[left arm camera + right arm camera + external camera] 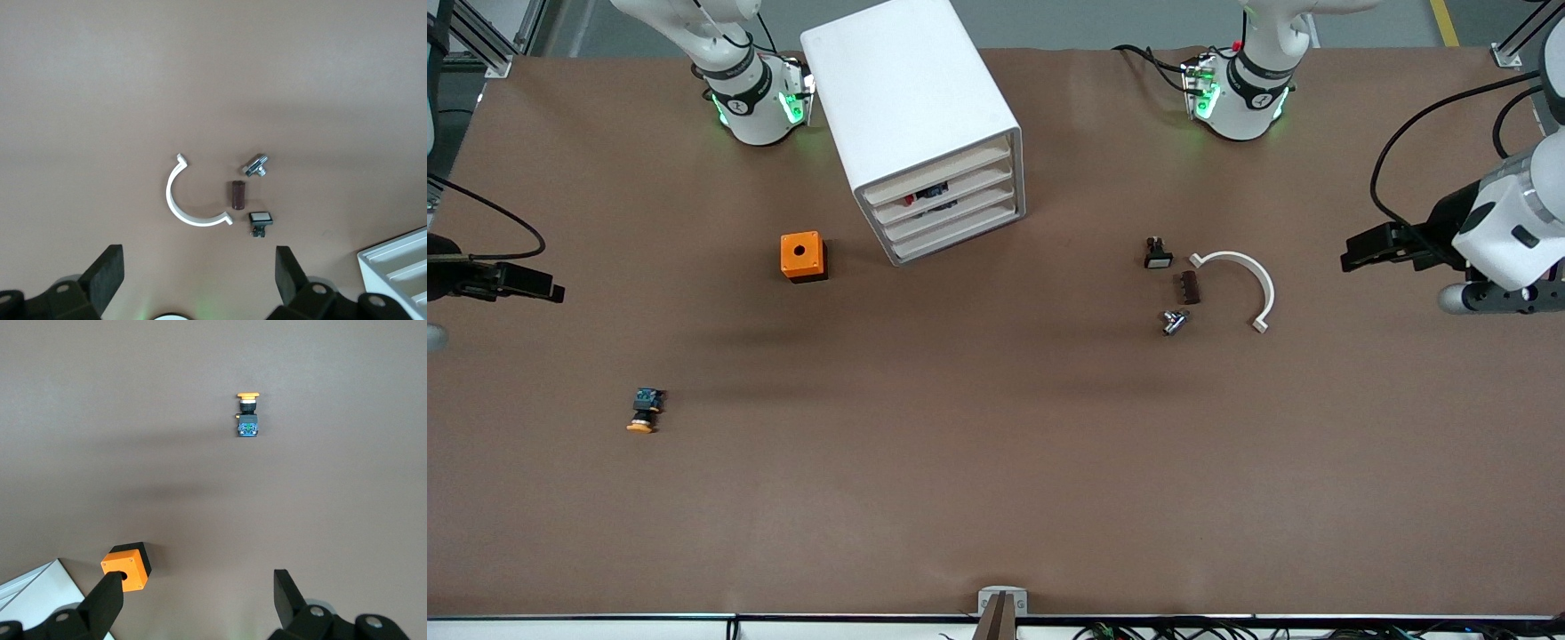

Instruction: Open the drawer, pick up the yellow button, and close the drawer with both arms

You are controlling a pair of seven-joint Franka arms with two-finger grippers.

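Button [643, 414] lies on its side on the counter [996, 498], toward the right arm's end, nearer the front camera than the orange cube [801, 256]. Cabinet [914, 124] drawers all read closed; top drawer [938, 176] flush.

Left end effector [197, 273] spread, over the counter near the white half-ring [1240, 286]. Right end effector [193, 597] spread, over the counter near the cube; both move.

Judgement: button light, rigid, smooth plastic, likely to roll. Best pinched across the squarer black body, not the round cap.
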